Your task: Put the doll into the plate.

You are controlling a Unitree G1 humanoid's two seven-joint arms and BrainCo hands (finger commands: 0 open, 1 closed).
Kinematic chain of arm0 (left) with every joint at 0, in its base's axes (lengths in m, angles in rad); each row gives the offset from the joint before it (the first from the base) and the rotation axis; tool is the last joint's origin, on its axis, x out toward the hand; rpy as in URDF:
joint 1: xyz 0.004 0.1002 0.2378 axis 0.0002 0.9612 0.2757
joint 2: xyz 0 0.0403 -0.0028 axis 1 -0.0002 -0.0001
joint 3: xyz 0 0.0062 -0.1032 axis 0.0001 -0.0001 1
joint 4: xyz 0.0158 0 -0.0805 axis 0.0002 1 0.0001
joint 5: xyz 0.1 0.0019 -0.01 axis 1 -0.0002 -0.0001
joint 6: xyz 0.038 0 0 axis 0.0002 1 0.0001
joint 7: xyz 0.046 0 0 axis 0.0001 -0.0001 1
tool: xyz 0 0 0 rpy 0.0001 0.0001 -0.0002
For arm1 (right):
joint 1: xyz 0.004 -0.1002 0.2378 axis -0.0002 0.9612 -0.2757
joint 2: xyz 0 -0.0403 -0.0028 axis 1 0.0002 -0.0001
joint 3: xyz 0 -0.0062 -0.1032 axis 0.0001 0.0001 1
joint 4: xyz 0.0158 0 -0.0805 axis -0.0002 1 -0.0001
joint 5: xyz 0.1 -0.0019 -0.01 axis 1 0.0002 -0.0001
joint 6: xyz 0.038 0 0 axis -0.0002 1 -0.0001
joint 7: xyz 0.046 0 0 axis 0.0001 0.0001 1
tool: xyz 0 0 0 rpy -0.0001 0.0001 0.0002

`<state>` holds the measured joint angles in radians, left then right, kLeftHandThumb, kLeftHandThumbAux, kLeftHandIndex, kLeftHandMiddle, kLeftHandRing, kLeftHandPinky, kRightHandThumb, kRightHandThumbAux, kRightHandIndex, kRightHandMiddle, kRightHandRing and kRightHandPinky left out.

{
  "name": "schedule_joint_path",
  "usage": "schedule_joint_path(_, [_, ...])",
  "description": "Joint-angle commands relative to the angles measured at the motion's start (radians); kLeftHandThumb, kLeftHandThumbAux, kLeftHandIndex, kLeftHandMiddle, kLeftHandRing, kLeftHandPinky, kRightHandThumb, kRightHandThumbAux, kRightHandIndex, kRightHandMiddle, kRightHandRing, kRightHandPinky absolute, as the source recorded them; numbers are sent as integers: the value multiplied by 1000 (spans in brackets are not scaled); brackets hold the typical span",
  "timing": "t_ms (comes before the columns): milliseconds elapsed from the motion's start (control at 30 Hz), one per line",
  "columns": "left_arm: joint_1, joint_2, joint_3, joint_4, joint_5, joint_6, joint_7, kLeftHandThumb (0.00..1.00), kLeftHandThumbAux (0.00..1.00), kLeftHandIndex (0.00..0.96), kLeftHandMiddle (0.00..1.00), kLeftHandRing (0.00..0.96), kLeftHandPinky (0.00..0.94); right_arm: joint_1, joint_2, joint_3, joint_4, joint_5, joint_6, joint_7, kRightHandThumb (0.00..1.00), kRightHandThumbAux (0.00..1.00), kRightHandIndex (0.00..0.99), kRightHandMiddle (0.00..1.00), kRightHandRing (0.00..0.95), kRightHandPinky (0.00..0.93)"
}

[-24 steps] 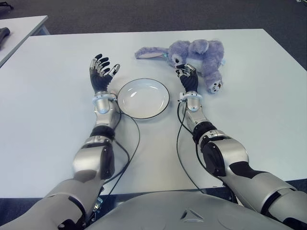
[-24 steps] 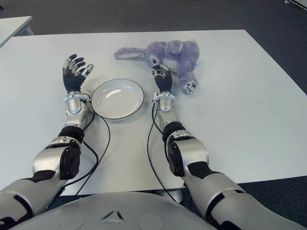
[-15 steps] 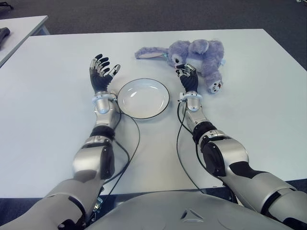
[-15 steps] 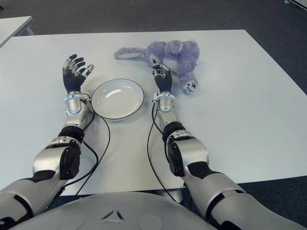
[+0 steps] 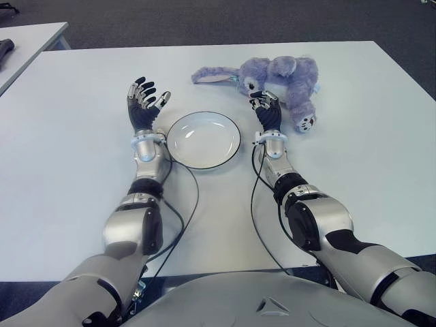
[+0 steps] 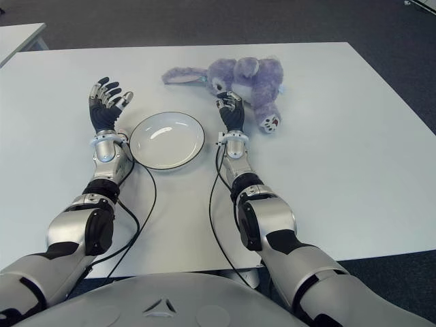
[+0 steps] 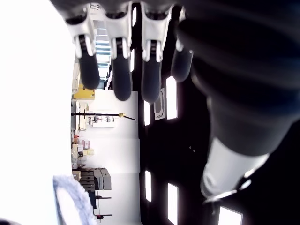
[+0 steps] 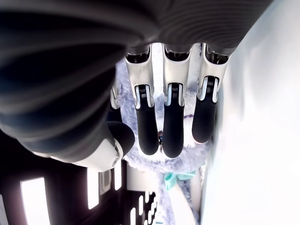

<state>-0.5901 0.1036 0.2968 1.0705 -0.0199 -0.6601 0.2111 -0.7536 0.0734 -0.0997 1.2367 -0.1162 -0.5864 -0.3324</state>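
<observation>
Forearms run forward from the body over the white table [image 5: 368, 136]. Plate [image 5: 204, 139] lies between the two hands, empty, nearer to the robot than the doll.

Left hand [image 5: 142, 104]: on the plate's left, fingers spread and upright, nothing in it. Idle.

Right hand [image 5: 266, 111]: just right of the plate's far edge, palm raised, fingers loosely extended and parted, holding nothing. Its wrist view shows the fingertips [image 8: 172, 136] hanging right in front of purple fur; whether they touch it I cannot tell.

Doll [image 5: 283, 78], a purple plush rabbit: lies on the table just beyond and to the right of the right hand, one long ear [image 5: 211, 75] trailing left past the plate's far side, a pale-soled foot [image 5: 306, 122] to the hand's right.

Step in hand, as I judge it: closing the reach for the grasp. To do it well: carry the hand over the bulk of the body, not the ear or a limb, since plush sags and a limb hold will swing. Close fingers deep into the fur before lifting. Lift clear of the plate's rim, then move left and lower.
</observation>
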Motion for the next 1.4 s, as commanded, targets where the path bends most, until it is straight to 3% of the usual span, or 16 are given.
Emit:
schedule_joint_path(33, [358, -73, 41, 198, -46, 48, -4, 0, 797, 208, 302, 290, 244, 219, 73, -9, 117, 1, 54, -2, 690, 742, 408, 354, 364, 344])
schedule_joint_path(333, [355, -73, 38, 199, -41, 55, 5, 0, 789, 219, 302, 292, 250, 187, 81, 3, 109, -9, 47, -31, 683, 744, 404, 344, 353, 334])
schedule_joint_path(667, [350, -74, 33, 202, -34, 61, 16, 0, 780, 217, 302, 293, 249, 90, 85, 0, 81, 2, -3, -40, 676, 745, 402, 336, 335, 324])
schedule_joint_path(1133, [330, -82, 31, 211, -32, 77, 16, 0, 785, 206, 298, 288, 249, -24, 31, -1, 36, 14, -145, 41, 671, 742, 401, 309, 311, 315])
schedule_joint_path(1400, [318, -90, 34, 212, -35, 84, 16, 0, 778, 206, 299, 287, 244, -93, -9, -31, 34, 44, -156, 99, 666, 744, 400, 299, 295, 291])
